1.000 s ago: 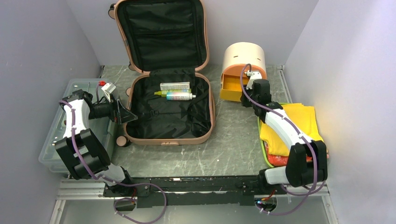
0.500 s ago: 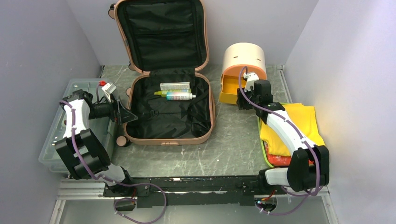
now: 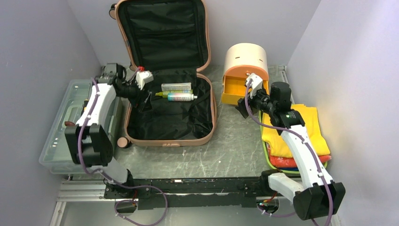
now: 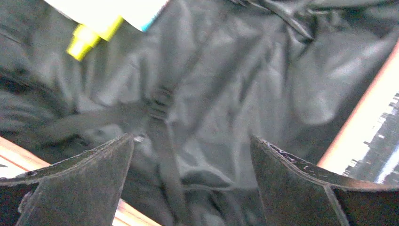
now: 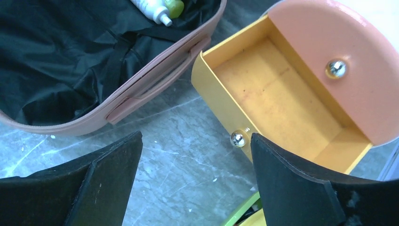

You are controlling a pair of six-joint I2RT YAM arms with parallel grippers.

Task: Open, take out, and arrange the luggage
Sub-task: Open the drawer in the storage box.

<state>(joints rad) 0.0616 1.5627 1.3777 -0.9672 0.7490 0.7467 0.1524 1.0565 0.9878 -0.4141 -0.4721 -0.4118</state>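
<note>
Luggage (image 3: 164, 123) lies open at the middle back of the worktop (image 3: 235, 141), its lid propped against the rear wall and its base flat. Your left end effector (image 4: 190, 139) hangs spread and empty over the black lining near the strap buckle (image 4: 160, 101), so the step in hand looks like picking out the contents. Come in above the strap, not through it. Take the nearest item first: the pastel bottle (image 3: 181, 97), which touches the yellow-green tube (image 3: 164, 94), with a flat pale pack (image 3: 176, 87) just behind. Close across the bottle's narrow width so it cannot roll.

Your right end effector (image 5: 196, 136) is also spread, holding nothing, beside the orange drawer (image 5: 277, 99), which is pulled out and bare. The lime-green tray (image 3: 264, 155) carries folded yellow and red cloth (image 3: 306, 122). You cannot tell what the clear bin (image 3: 56, 141) holds.
</note>
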